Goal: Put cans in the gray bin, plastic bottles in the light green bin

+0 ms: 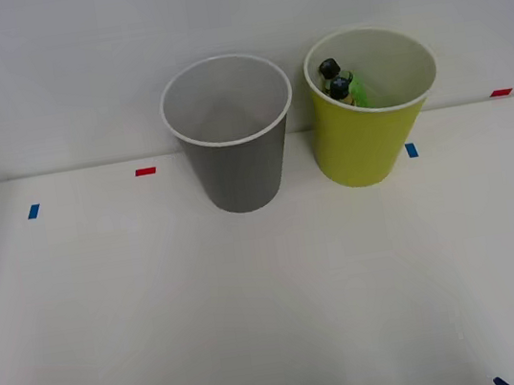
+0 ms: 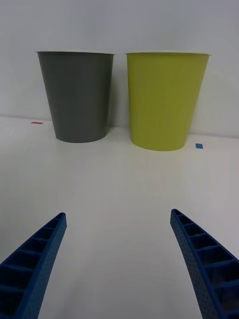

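From the wrist, the right end effector (image 2: 117, 264) is seen wide open and holding nothing above the white counter (image 1: 255, 309), while from the front, farther back, the empty gray bin (image 1: 232, 138) and the light green bin (image 1: 371, 112) containing the black-capped plastic bottles (image 1: 343, 85) are seen.

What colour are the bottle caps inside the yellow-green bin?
Black screw caps, in the tall yellow-green bin; front view.
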